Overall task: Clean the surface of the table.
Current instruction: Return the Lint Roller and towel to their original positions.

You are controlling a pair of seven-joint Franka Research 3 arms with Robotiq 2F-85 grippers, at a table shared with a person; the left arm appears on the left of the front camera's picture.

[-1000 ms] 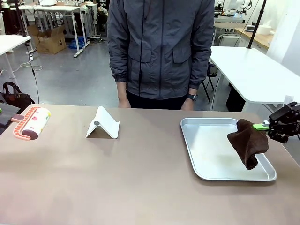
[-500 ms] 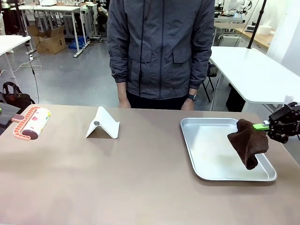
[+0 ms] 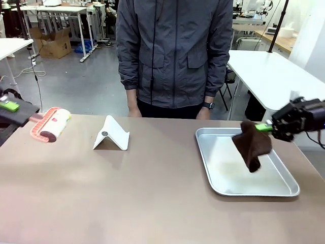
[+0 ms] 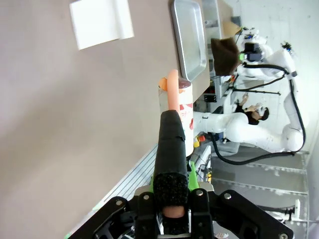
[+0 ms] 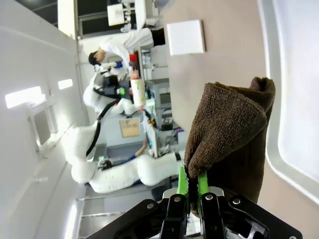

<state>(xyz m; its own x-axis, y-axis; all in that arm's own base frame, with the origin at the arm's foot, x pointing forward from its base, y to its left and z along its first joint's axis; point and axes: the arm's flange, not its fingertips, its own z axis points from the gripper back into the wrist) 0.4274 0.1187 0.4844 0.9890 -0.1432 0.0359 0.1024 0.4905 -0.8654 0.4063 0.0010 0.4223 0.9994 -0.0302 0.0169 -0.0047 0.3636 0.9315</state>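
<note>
Two claws carry tools. Front view: my right claw [image 3: 267,127] pinches a dark brown terry cloth [image 3: 251,144] above the rectangular silver metal tray [image 3: 223,168]; my left claw [image 3: 10,106] pinches the handle of a pink-framed lint roller [image 3: 51,124] over the broad brownish-taupe table [image 3: 127,193]. Advice: lower each tool flat, then sweep around the folded white stand [image 3: 111,133]. Left wrist view: the black foam handle hides the pads. Right wrist view: the green fingertips pinch the cloth's near edge.
</note>
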